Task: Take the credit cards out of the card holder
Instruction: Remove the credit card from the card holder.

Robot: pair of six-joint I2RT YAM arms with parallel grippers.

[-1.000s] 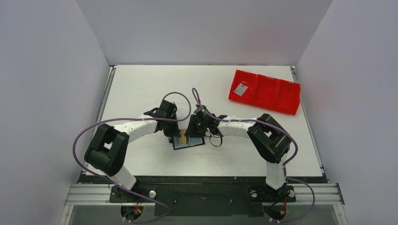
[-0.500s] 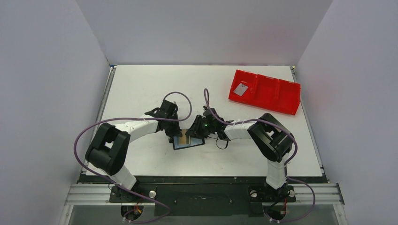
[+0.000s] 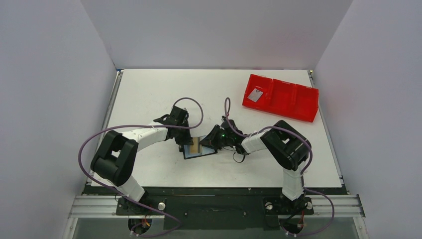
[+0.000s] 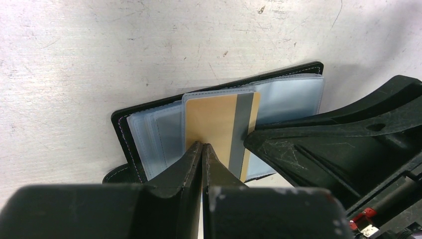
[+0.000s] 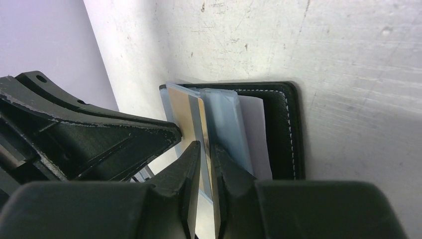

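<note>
Since the frame 1 s earlier, the right wrist has dropped lower and swung outward to the right, its cable loop following. The left arm has held position. The card holder (image 4: 149, 132) lies open and flat on the table (image 3: 149, 94), between the 2 grippers. The left gripper (image 4: 203, 146) has its jaws pressed together, with the tips resting on the face of the gold card (image 4: 211, 119), which sits in a clear sleeve. The right gripper (image 5: 206, 147) has its jaws narrowed onto the striped edge of that card, and the edge lies between them. 1 silver-grey card (image 3: 256, 94) lies in the leftmost compartment of the red tray (image 3: 278, 112), well apart from the holder.
</note>
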